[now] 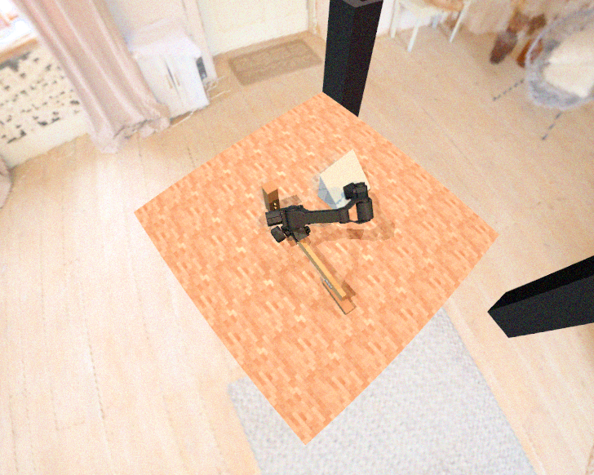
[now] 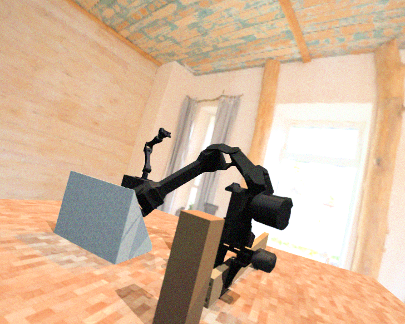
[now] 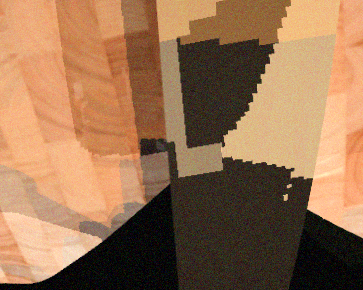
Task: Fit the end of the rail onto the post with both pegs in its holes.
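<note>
Wood post (image 2: 185, 268) stands nearest in the exterior view, blocking sight of its pegs. Just behind it, rail (image 2: 216, 279) near end sits low by the table (image 2: 56, 285), its end face mostly hidden by the post, holes not in view, not yet on the pegs. Gripper (image 2: 236, 270) is clamped across the rail close to that end; jaws closed on the wood. Judging by looks: stiff, light-ish stick, smooth sides, so it could pivot in the grip; holding near the end gives good control for lining up holes w/ pegs. From top view the rail (image 1: 320, 265) runs off to the footboard block (image 1: 347, 305), far end apparently in the bracket. Grey wedge (image 2: 101, 217) sits left by the arm base, well apart, not in the way.
</note>
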